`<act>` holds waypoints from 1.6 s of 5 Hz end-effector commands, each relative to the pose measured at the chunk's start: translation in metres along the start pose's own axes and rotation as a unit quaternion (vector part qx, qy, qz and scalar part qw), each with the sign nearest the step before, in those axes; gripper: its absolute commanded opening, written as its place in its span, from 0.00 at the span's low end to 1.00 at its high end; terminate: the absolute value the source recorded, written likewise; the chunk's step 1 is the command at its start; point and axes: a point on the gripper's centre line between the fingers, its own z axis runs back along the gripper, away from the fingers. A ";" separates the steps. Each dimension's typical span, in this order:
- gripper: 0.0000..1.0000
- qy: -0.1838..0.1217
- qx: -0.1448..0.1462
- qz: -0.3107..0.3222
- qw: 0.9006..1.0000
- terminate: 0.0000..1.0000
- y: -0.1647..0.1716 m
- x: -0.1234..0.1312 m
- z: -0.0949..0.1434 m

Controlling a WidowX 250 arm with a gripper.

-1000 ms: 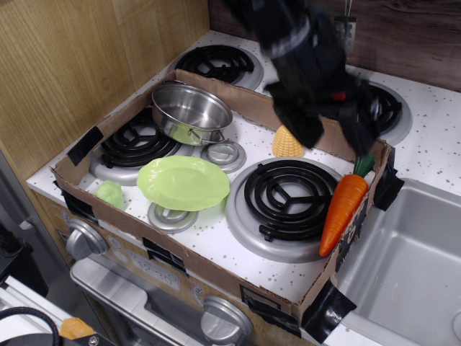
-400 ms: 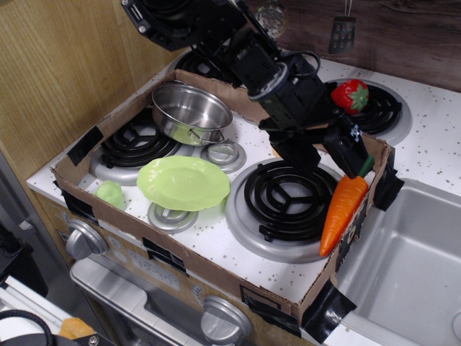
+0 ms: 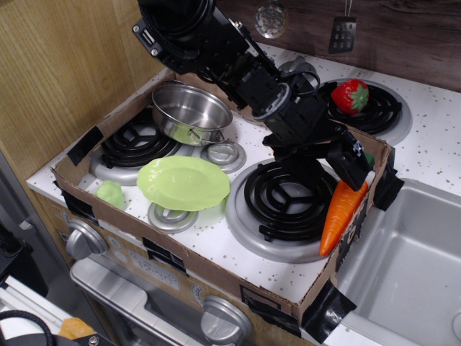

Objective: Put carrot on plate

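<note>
The orange carrot [image 3: 338,216] leans against the right cardboard wall beside the front right burner, its green top hidden behind my gripper. My black gripper [image 3: 328,173] is open, the gap between its jaws left of the carrot's upper end, one finger [image 3: 351,167] against the top of the carrot. The lime-green plate [image 3: 184,182] sits on the front left of the stove, well left of the gripper, with nothing on it.
A steel pot [image 3: 191,112] stands at the back left. A small pale green toy [image 3: 111,193] lies at the front left. A red strawberry [image 3: 351,96] sits on a back burner. A cardboard wall [image 3: 216,267] rings the stove; a sink [image 3: 410,274] lies to the right.
My gripper has come down and forward toward the carrot's top and now covers its green end and the yellow corn. The carrot and plate have not moved.
</note>
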 end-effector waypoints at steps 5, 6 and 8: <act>0.00 -0.035 0.095 -0.032 0.994 0.00 -0.027 0.014 0.028; 0.00 -0.031 0.140 -0.021 0.989 0.00 -0.036 0.019 0.059; 0.00 -0.022 0.257 -0.057 0.965 0.00 -0.013 0.015 0.091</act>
